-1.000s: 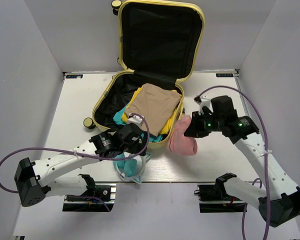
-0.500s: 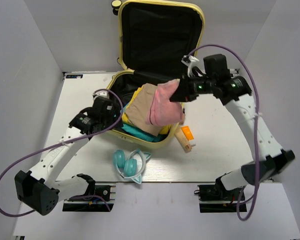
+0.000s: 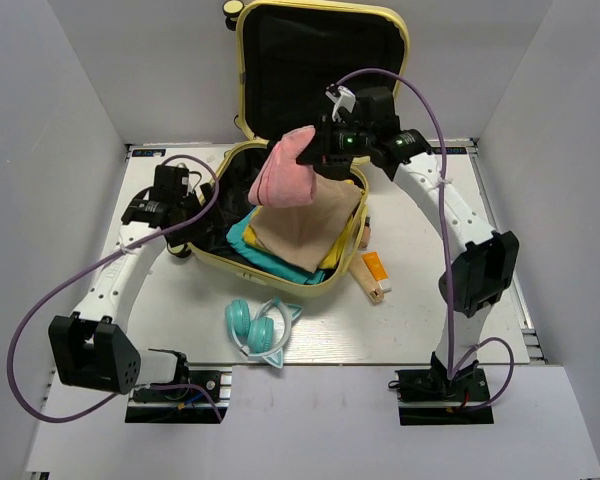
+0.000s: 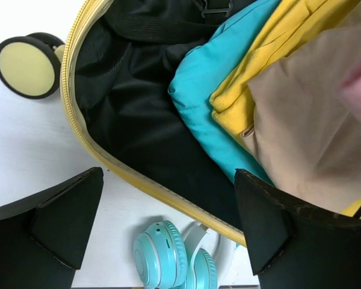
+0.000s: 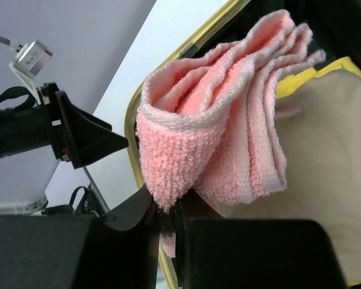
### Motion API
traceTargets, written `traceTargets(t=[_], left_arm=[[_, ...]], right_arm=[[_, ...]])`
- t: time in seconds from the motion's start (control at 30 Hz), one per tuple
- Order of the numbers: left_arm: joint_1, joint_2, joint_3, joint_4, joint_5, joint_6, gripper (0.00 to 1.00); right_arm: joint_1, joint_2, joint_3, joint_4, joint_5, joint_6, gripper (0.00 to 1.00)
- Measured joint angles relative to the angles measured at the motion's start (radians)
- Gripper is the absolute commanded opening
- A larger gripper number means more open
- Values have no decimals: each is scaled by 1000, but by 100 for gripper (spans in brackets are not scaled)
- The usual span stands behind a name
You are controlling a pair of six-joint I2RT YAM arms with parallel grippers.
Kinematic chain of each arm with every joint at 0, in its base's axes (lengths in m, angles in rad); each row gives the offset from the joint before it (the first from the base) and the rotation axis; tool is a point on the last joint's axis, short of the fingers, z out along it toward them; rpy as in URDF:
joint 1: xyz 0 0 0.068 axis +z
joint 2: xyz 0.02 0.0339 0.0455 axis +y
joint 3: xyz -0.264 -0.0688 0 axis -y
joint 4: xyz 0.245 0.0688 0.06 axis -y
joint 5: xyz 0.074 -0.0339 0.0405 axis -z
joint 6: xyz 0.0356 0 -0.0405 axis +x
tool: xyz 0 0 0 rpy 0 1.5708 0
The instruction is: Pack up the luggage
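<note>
The pale yellow luggage (image 3: 320, 278) lies open on the table, its lid upright at the back. Tan (image 3: 310, 222), yellow and teal (image 3: 242, 238) clothes lie folded inside. My right gripper (image 3: 322, 148) is shut on a folded pink towel (image 3: 285, 175) and holds it above the middle of the suitcase; the towel hangs from the jaws in the right wrist view (image 5: 228, 150). My left gripper (image 3: 180, 235) is open and empty at the suitcase's left rim (image 4: 138, 180), over the black lining (image 4: 132, 120).
Teal headphones (image 3: 260, 328) lie on the table in front of the suitcase and show in the left wrist view (image 4: 168, 265). An orange tube (image 3: 373, 276) lies right of the suitcase. A caster wheel (image 4: 25, 66) sticks out at the left.
My right gripper carried the pink towel from the table's right side up and left over the suitcase. My left gripper moved from the headphones back to the suitcase's left rim.
</note>
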Motion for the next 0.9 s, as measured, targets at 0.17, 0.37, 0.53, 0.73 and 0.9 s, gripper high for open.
traceTargets(t=[0.17, 0.37, 0.53, 0.73, 0.9], left_arm=[[19, 32, 22, 4, 39, 22, 100], [19, 65, 23, 5, 85, 35, 100], [16, 93, 26, 10, 130, 40, 100], [-35, 140, 52, 37, 162, 75, 100], [-134, 207, 127, 86, 171, 124, 100]], right_arm=[[1, -8, -102, 125, 27, 44, 0], [0, -87, -473, 249, 47, 100, 0], [-3, -119, -693, 272, 56, 153, 0], [-11, -223, -715, 275, 114, 160, 0], [-35, -238, -679, 209, 161, 159, 42]])
